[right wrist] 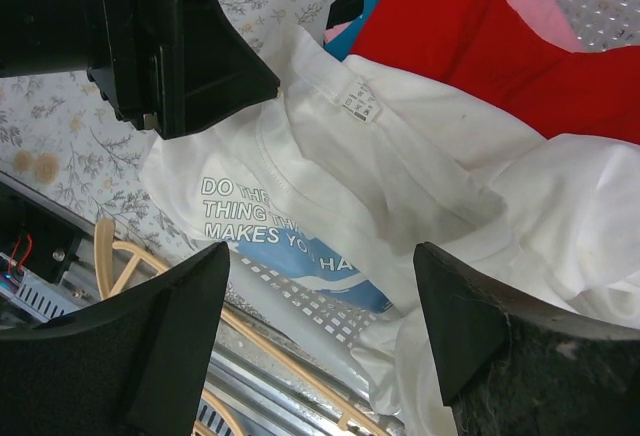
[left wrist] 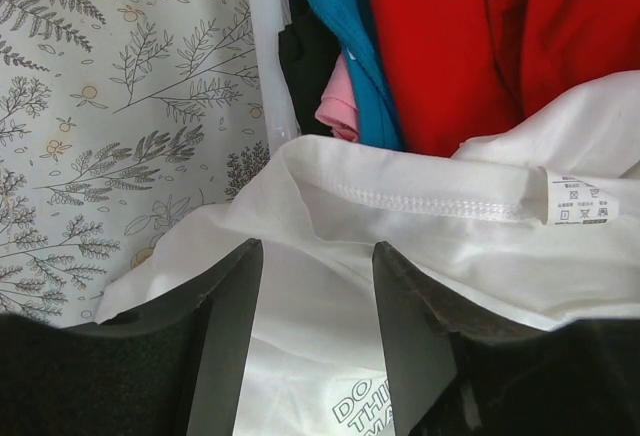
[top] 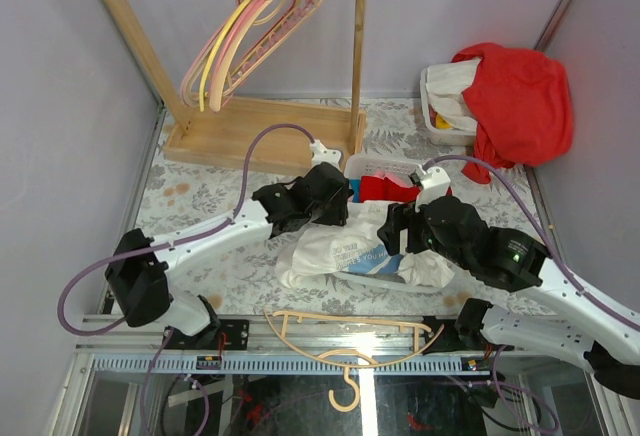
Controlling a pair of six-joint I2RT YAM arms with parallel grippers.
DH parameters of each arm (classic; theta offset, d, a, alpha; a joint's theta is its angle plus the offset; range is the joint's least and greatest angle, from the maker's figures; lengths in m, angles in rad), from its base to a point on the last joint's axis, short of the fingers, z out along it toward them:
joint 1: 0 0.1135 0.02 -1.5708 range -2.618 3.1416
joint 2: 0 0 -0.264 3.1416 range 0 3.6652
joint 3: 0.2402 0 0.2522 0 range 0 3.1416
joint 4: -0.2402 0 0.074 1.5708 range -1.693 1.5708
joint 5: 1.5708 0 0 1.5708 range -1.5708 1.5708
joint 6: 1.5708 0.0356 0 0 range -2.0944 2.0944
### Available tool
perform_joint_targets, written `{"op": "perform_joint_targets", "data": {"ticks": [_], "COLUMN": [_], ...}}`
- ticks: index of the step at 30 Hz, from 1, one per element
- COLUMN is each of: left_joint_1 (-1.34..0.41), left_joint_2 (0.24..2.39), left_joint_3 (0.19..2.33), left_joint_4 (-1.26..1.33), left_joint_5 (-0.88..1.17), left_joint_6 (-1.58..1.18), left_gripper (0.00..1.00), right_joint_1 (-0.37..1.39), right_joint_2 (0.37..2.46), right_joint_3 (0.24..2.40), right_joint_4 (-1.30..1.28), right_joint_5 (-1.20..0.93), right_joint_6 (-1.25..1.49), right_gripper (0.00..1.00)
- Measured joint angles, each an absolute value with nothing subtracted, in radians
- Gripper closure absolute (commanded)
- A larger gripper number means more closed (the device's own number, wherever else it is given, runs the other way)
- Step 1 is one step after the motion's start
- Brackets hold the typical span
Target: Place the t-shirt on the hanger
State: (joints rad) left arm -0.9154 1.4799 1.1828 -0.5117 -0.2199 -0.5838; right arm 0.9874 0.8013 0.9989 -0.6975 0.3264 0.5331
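T-shirt [top: 335, 251] lies crumpled on the clothes basket, collar and printed side up. It lies over the front part of the white basket [top: 385, 162] of red and blue clothes, and the hanger [top: 345, 328] lies flat at the near table edge, hook toward the arm bases. Left gripper [left wrist: 318, 256]: fingers apart over the fabric just below the collar, nothing pinched. Right gripper [right wrist: 320, 256]: jaws spread wide above the print, holding nothing.

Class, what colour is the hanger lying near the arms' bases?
Pale peach-beige hanger; the top view shows it best.
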Motion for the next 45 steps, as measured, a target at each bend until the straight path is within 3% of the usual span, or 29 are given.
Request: {"op": "perform_joint_targets", "data": {"ticks": [6, 8, 10, 12, 16, 38, 45], "left_joint_1": [-0.915, -0.915, -0.915, -0.915, -0.915, -0.915, -0.916], "left_joint_2": [1.515, 1.541, 1.555, 1.56, 1.546, 1.314, 1.306], "left_joint_3": [1.2, 1.217, 1.221, 1.221, 1.219, 1.196, 1.154], "left_joint_4": [-0.517, -0.516, -0.516, -0.517, -0.52, -0.561, -0.572], "left_joint_5": [-0.22, -0.221, -0.221, -0.221, -0.224, -0.249, -0.26], "left_joint_6": [-0.588, -0.588, -0.589, -0.592, -0.596, -0.602, -0.602], "left_gripper": [0.49, 0.54, 0.64, 0.82, 1.0, 1.0, 1.0], "right_joint_1": [0.987, 0.987, 0.987, 0.987, 0.987, 0.971, 0.962], "right_joint_2": [0.83, 0.844, 0.855, 0.858, 0.859, 1.179, 1.25], "right_joint_3": [0.999, 0.999, 0.999, 0.999, 0.999, 1.143, 1.142], "right_joint_4": [-0.693, -0.689, -0.686, -0.685, -0.685, -0.667, -0.677], "right_joint_5": [0.308, 0.298, 0.293, 0.292, 0.291, 0.324, 0.323], "right_joint_6": [0.519, 0.513, 0.507, 0.503, 0.493, 0.364, 0.337], "right_gripper": [0.18, 0.18, 0.18, 0.18, 0.18, 0.27, 0.59]}}
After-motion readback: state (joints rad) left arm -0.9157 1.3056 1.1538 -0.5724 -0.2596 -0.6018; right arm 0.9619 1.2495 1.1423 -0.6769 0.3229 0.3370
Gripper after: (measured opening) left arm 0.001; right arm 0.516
